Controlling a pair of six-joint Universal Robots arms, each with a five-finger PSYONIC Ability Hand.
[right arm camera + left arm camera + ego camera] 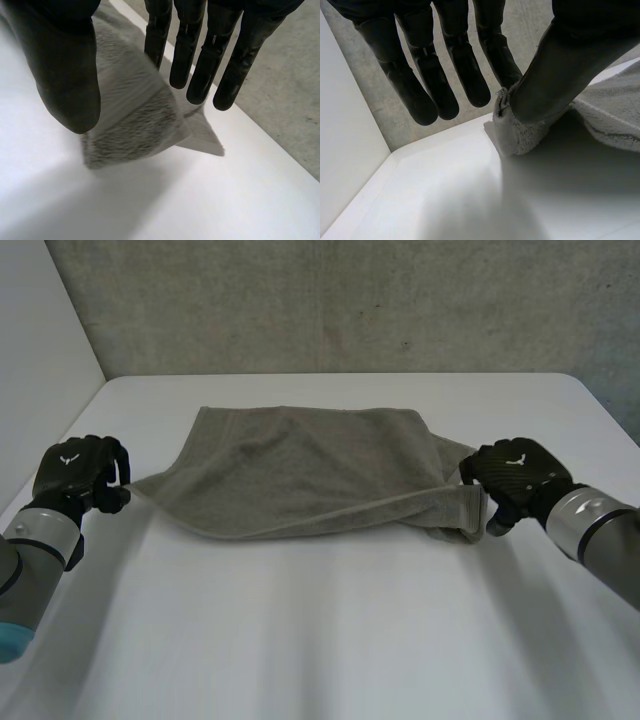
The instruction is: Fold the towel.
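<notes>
Spanning frame left to right: grey towel (300,475) long axis. Left hand (78,472) pinches left-end corner, right hand (515,475) pinches right-end corner. Both equally near; fold likely goes toward upper frame.

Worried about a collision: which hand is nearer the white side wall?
Left. The left hand pinches a towel corner near the table edge beside the white side wall; the right hand pinches the opposite corner, across the table from it.

- The corner of a grey towel (132,125) is pinched between the thumb and straight fingers of the right hand (65,70).
- A shadow is cast beneath it on the white table (235,200).
</notes>
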